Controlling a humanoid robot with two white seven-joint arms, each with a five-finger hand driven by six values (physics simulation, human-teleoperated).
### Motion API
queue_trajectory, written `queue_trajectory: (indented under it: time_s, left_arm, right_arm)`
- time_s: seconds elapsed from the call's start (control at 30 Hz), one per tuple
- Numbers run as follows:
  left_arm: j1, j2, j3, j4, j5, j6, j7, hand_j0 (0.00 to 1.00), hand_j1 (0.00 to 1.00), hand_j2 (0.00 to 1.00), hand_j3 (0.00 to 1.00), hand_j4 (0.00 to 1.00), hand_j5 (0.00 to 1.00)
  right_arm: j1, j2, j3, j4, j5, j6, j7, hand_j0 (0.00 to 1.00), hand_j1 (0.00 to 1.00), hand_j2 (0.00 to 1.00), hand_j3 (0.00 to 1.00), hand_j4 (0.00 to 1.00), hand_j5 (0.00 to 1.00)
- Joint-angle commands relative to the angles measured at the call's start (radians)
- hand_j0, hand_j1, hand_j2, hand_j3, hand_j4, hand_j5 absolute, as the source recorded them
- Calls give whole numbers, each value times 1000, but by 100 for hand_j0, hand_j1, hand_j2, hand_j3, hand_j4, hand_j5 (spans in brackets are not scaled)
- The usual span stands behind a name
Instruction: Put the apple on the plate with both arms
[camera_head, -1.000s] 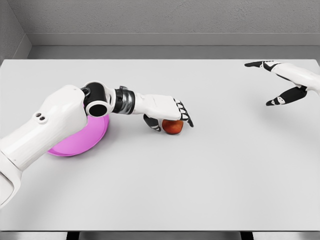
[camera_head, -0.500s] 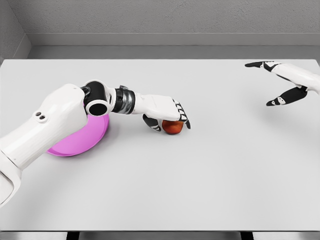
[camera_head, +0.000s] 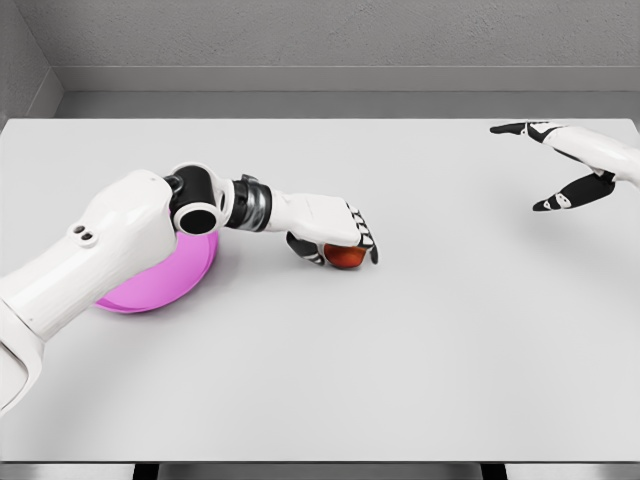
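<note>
White desk (camera_head: 420, 350) carries everything. Left hand (camera_head: 335, 235) has curled tighter over the apple (camera_head: 346, 257), now grasping it beside the plate (camera_head: 160, 285); right hand (camera_head: 570, 165) hangs released near the far right corner.

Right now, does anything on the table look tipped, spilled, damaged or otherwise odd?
Nothing stands out. The apple sits intact on the table under the left hand, whose fingers curl over it. The pink plate lies flat, partly hidden by the left arm. The right hand hovers open at the far right.
</note>
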Motion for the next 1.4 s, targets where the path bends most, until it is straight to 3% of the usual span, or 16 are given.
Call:
queue_trajectory:
  time_s: [0.0,0.27,0.5,0.6,0.77,0.97,1.1,1.37]
  left_arm:
    - [0,0,-1,-1,5,2,0,70,70,70,70,70,70]
    - [0,3,-1,-1,5,2,0,57,57,57,57,57,57]
    - [-20,14,-1,-1,11,2,2,54,54,54,54,54,54]
    - [-31,41,1,-6,57,2,2,54,54,54,54,54,54]
    - [-32,204,8,-88,168,2,2,51,51,51,51,51,51]
    - [-31,523,39,-329,307,2,8,48,48,48,48,48,48]
    - [-29,644,64,-325,335,2,8,48,48,48,48,48,48]
    - [12,640,64,-227,323,2,0,48,48,48,48,48,48]
  right_arm:
    - [0,-1,0,0,-6,3,0,100,100,100,100,100,100]
    - [-2,-1,0,0,-5,3,0,100,100,100,100,100,100]
    - [-2,-1,0,0,-5,3,0,100,100,100,100,100,100]
    - [-5,-3,0,0,-5,3,0,100,100,100,100,100,100]
    - [-6,-1,0,0,-5,3,0,100,100,100,100,100,100]
    - [-9,-3,1,0,-5,3,0,100,100,100,100,100,100]
    - [-9,-3,1,0,-5,3,0,100,100,100,100,100,100]
    - [-8,-3,1,0,-5,3,0,100,100,100,100,100,100]
